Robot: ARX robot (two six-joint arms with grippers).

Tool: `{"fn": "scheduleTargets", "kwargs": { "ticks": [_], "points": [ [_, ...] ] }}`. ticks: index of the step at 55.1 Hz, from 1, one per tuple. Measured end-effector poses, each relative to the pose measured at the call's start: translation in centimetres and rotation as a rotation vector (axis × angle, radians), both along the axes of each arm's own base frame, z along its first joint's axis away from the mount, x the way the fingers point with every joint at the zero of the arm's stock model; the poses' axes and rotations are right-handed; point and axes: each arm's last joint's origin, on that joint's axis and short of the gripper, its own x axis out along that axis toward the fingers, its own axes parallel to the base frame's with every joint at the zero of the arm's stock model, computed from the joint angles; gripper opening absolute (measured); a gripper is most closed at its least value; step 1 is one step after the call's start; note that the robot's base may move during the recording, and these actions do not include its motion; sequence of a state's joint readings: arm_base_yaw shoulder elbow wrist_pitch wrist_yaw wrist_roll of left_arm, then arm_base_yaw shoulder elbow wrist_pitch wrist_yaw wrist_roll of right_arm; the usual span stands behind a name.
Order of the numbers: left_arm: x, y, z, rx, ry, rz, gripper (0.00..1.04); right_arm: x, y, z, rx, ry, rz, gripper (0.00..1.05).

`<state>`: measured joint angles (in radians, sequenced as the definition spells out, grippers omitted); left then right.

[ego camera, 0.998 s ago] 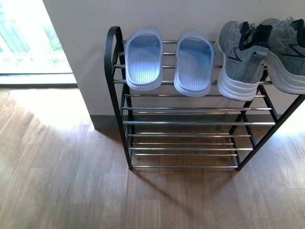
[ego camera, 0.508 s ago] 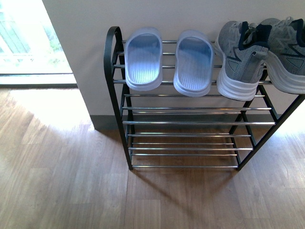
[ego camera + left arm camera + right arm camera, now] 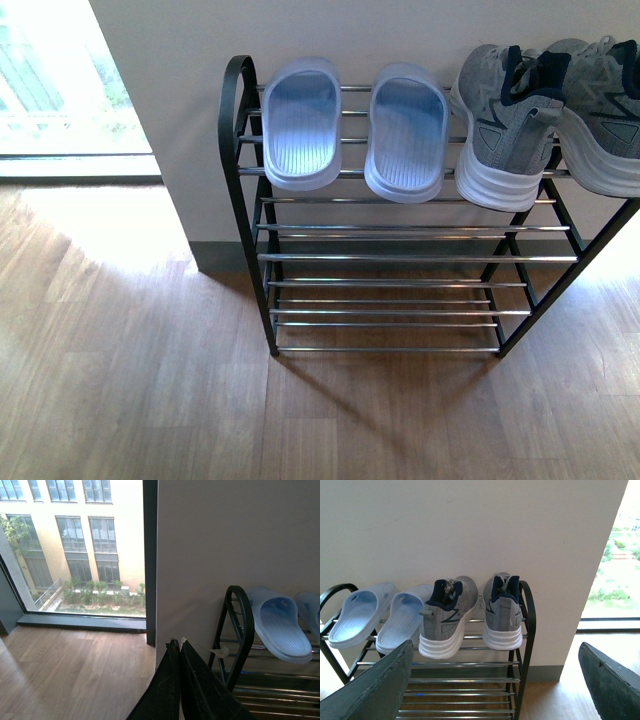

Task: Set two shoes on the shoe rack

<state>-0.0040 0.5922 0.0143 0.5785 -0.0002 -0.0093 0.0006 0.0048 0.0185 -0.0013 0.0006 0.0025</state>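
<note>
Left to right in the front view, the shoe rack (image 3: pixel 245 160) stands against the wall with its arched black end at about eleven o'clock of the frame's middle. On its top tier lie two pale blue slides (image 3: pixel 302 122), side by side and just apart, toes toward the wall. Beyond them, toward two o'clock, sit two grey sneakers (image 3: pixel 498 120), the further one cut by the frame edge. The three lower tiers carry nothing that shows, and the wooden floor (image 3: pixel 150 380) in view holds no shoe.

Neither arm appears in the front view. In the left wrist view the left gripper (image 3: pixel 179 652) shows its two dark fingers pressed together with nothing between them, held clear of the rack's arched end. In the right wrist view the right gripper (image 3: pixel 495 672) has its fingers spread far apart at either edge, empty, facing the sneakers from well back.

Judging by this, the placing step looks finished: both pairs rest on the top bars and both claws are free. The next move seems to call only for keeping the arms back from the rack without nudging a shoe off its bars
</note>
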Motion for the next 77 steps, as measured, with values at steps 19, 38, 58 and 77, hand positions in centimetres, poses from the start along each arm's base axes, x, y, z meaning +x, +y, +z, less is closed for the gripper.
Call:
{"fn": "scheduleTargets", "kwargs": {
  "ticks": [19,38,58,77],
  "points": [
    [-1.3,0.0,0.4,0.000,-0.012,0.000,0.01,0.0,0.0,0.0,0.000,0.000,0.000,0.96],
    [-2.3,0.0,0.4,0.000,-0.014,0.000,0.01,0.0,0.0,0.0,0.000,0.000,0.000,0.96],
    [-3.8,0.0,0.0,0.000,-0.001,0.000,0.01,0.0,0.0,0.0,0.000,0.000,-0.001,0.96],
    [-3.8,0.0,0.0,0.000,0.003,0.001,0.09,0.0,0.0,0.0,0.000,0.000,0.001,0.96]
  ]
}}
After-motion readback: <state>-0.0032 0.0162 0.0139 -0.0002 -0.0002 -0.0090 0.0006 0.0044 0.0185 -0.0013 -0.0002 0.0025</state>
